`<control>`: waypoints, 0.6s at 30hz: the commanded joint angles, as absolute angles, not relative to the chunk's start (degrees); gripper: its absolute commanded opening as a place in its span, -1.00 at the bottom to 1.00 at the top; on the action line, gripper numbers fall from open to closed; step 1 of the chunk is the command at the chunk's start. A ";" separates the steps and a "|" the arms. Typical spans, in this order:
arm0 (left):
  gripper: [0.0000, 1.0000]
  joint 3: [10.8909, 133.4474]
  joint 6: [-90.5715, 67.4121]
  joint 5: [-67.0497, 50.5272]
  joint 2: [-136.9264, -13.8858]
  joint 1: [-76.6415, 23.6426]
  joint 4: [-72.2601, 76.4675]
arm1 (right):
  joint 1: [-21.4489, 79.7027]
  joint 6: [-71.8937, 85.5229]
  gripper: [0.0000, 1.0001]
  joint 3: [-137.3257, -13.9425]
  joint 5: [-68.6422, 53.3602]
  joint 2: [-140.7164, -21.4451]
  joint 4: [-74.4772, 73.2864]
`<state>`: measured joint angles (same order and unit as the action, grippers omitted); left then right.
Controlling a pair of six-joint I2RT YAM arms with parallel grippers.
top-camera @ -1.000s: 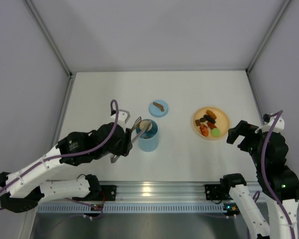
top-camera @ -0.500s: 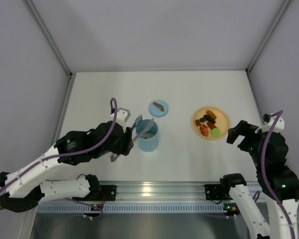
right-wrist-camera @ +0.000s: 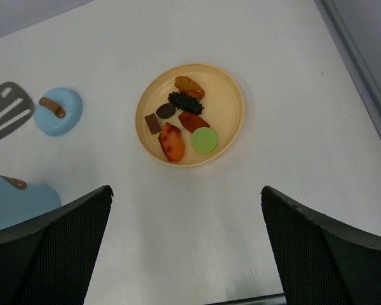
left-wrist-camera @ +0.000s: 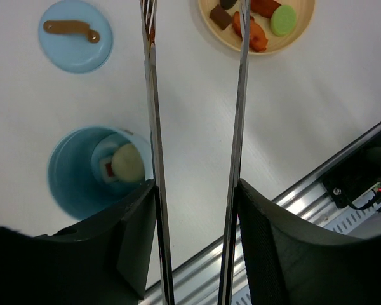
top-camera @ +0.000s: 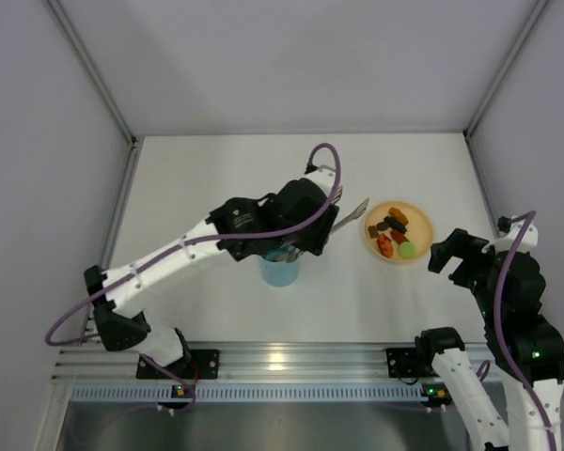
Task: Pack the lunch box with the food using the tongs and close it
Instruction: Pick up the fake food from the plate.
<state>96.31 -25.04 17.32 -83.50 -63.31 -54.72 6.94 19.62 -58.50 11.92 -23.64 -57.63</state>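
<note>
Tongs (left-wrist-camera: 153, 127) are held by the left gripper (left-wrist-camera: 197, 197); the plate (right-wrist-camera: 232, 108) is seen at 3 o'clock from the tub (left-wrist-camera: 63, 184); the right gripper (right-wrist-camera: 184, 241) is spread wide, empty.

left arm (top-camera: 169, 264) extended forward, left gripper (left-wrist-camera: 197, 213) clasping tongs (left-wrist-camera: 153, 159); right gripper (right-wrist-camera: 187, 254) wide open

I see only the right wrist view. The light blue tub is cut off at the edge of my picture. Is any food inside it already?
Observer: Yes. In the left wrist view the light blue cylindrical tub holds a pale round piece at its bottom.
Operator: Do the tongs carry something?
Observer: No. The two arms of the slim silvery tongs stand apart, with nothing between them.
Operator: Which gripper holds them?
Observer: The left gripper. Its fingers press on the outside of both arms.
</note>
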 commanded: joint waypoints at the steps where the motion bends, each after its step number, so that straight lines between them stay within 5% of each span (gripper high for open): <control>1: 0.12 101.68 -21.62 13.28 -91.81 -63.46 -47.47 | 6.24 19.25 0.99 -60.99 12.48 -22.50 -57.48; 18: 0.10 116.37 -19.51 2.02 -120.40 -63.46 -40.87 | 6.24 18.10 0.99 -62.67 14.68 -21.53 -60.64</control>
